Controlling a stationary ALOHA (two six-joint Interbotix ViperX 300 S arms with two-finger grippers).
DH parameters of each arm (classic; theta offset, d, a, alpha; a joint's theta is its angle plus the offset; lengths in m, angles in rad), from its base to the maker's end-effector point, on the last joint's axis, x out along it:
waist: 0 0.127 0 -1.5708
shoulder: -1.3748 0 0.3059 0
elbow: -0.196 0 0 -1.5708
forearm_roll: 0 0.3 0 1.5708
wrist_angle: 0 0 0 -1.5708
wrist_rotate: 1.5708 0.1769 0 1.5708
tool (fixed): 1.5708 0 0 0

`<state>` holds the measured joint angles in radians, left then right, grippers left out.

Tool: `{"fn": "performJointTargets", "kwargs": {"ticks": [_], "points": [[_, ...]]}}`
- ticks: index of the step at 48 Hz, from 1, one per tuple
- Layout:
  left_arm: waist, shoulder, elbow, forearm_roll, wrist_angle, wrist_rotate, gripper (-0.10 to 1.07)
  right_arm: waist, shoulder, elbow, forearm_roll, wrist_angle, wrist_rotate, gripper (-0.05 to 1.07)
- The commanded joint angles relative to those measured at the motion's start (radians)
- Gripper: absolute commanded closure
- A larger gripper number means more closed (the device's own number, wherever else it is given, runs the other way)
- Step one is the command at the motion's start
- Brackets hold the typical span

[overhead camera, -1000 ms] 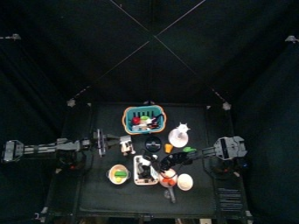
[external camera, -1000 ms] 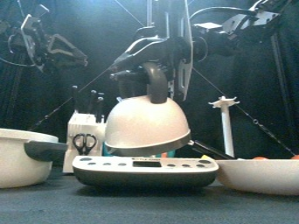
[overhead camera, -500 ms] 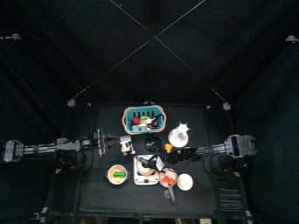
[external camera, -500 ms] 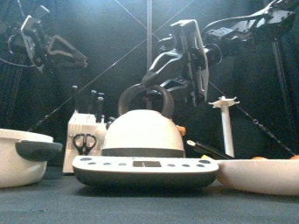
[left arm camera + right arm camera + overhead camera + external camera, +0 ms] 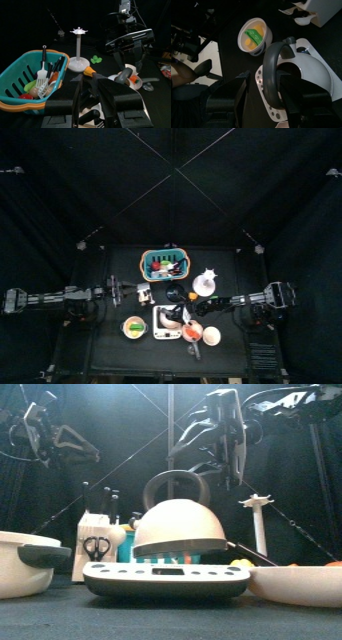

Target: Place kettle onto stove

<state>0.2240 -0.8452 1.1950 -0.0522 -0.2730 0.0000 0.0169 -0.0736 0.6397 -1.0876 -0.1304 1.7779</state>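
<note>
The kettle (image 5: 181, 529), white-bodied with a dark arched handle, hangs tilted just above the flat white stove (image 5: 167, 577) at the table's front middle. From above, the kettle (image 5: 168, 315) shows pale over the stove (image 5: 166, 331). My right gripper (image 5: 225, 444) hangs open above the kettle, with one finger still through its handle. In the right wrist view the kettle (image 5: 311, 70) lies below the right gripper (image 5: 271, 107), the handle lined up between the spread jaws. My left gripper (image 5: 91, 97) rests at the table's left side, slightly open and holding nothing.
A teal basket (image 5: 168, 263) of utensils stands behind the stove. A white stand (image 5: 254, 524) rises at the right. White bowls (image 5: 27, 564) (image 5: 294, 582) flank the stove. A knife block (image 5: 96, 534) stands behind, to the left.
The right gripper set the kettle down on the stove, opened, and rose with one finger still through the handle, lifting the kettle. The left arm has not moved.
</note>
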Motion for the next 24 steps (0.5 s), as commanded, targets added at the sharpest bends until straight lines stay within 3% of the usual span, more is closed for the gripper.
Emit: {"fn": "performJointTargets", "kwargs": {"ticks": [1, 9, 24], "points": [[0.003, 0.002, -0.012, -0.002, -0.003, 0.000, 0.30, 0.008, -0.009, -0.035, -0.002, -0.003, -0.003, 0.23], [0.003, 0.002, -0.012, -0.002, -0.003, 0.000, 0.30, 0.005, 0.009, -0.040, -0.009, 0.003, -0.003, 0.22], [0.005, 0.002, -0.011, -0.002, -0.003, 0.000, 0.30, 0.003, -0.048, -0.006, -0.040, 0.014, -0.003, 0.16]]}}
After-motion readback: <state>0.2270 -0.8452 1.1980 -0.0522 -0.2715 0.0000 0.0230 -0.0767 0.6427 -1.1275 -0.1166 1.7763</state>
